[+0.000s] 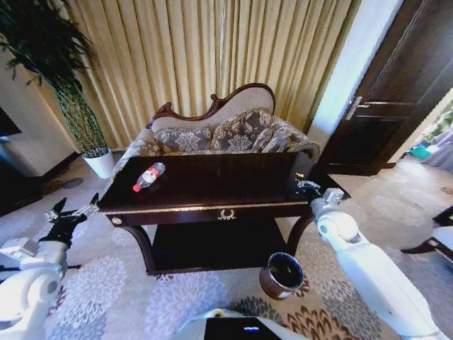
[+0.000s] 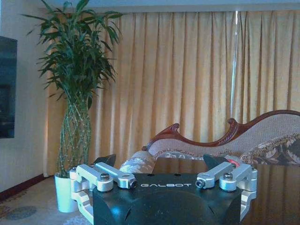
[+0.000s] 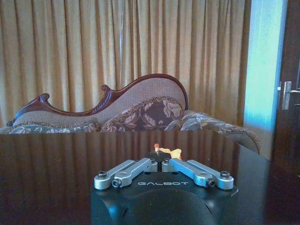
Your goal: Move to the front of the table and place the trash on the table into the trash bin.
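Note:
The dark glossy table stands straight ahead, with a gold emblem on its front rail. A clear bottle with a red label and cap lies on the tabletop's left part. My right gripper rests low over the table's right end, and in the right wrist view this gripper is shut on a tiny orange scrap. My left gripper hangs open off the table's left end, above the carpet; the left wrist view shows this gripper with nothing between its fingers. The round dark trash bin with a shiny rim sits on the floor by the table's right front leg.
A patterned carved-back sofa stands right behind the table before gold curtains. A tall plant in a white pot is at the back left. A dark door is at the back right, and a chair edge is at the right.

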Controlling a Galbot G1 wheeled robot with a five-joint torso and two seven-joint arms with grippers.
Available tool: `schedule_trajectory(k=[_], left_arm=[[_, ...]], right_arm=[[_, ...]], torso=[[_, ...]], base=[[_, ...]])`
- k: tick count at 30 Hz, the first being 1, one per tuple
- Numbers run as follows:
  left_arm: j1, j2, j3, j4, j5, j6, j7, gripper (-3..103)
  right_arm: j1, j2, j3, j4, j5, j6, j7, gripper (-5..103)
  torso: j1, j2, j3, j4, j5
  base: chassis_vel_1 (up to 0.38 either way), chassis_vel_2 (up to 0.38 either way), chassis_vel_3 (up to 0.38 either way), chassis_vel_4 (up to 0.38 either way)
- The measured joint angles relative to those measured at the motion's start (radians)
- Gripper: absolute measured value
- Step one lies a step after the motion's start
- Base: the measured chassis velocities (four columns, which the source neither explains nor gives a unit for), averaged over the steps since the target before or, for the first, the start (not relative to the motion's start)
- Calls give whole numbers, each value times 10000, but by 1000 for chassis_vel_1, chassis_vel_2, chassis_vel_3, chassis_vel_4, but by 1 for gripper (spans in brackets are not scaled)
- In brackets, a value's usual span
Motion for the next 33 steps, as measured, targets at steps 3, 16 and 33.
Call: schedule_trajectory(k=[3, 16, 33], left_arm=[[2, -13, 9, 12, 9, -89, 9, 100], [54, -84, 6, 11, 18, -142, 45, 100], [140, -142, -100, 156, 22, -360, 93, 100]], right_arm=[[0, 5, 0, -19, -6, 1, 0, 0], [-41, 254, -325, -307, -357, 167, 1, 0], [-330, 845, -456, -2120, -1546, -66, -845, 0]], torso=[[-4, 2, -2, 0, -2], [-10, 6, -3, 1, 0], [-5, 2, -3, -1, 0]], base=[[238, -229, -226, 220], [130, -138, -129, 137], [-12, 14, 13, -15]])
